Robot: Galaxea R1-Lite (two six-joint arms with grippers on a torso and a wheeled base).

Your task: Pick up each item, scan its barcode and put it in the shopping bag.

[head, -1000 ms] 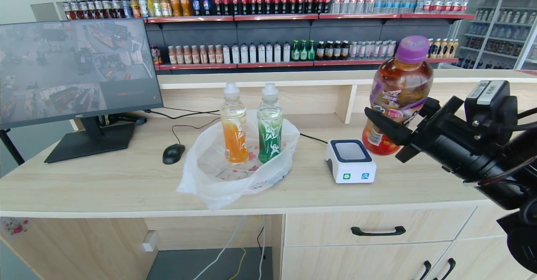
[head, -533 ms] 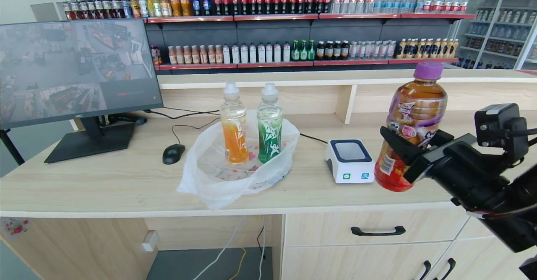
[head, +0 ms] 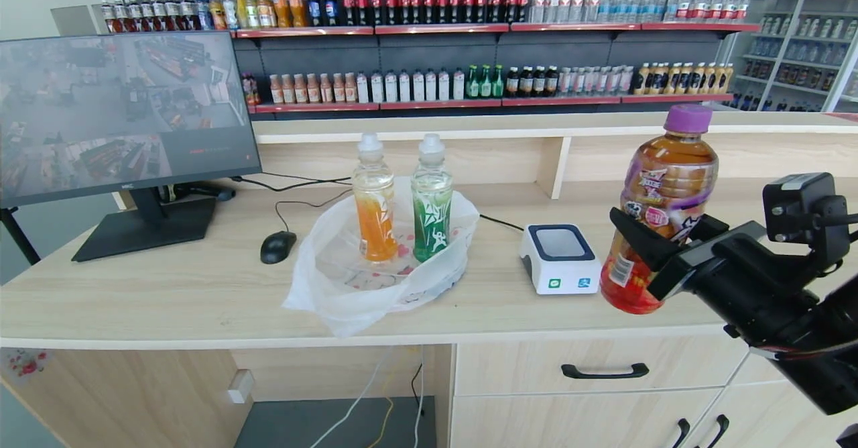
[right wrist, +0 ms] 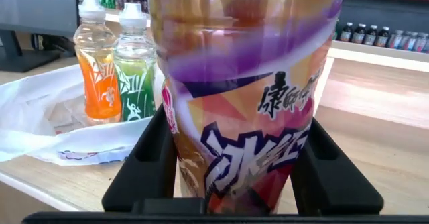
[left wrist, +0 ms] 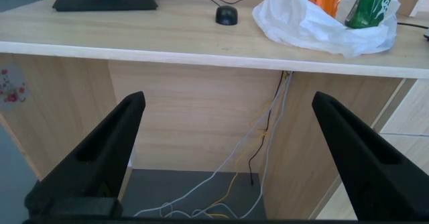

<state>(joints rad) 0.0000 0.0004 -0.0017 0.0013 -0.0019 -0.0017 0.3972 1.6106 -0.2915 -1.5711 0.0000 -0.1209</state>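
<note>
gripping a smooth plastic bottle, right hand is clamped; left hand gapes.

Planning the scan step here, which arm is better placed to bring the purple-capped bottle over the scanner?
Right. The right gripper holds the bottle close beside the scanner. The left gripper is open and empty, low before the counter front.

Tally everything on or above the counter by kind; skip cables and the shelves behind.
Drink bottles: 3 (orange bottle, green bottle, purple-capped bottle in the right gripper)
Shopping bag: 1
Barcode scanner: 1
Computer mouse: 1
Monitor: 1
Total: 7
</note>
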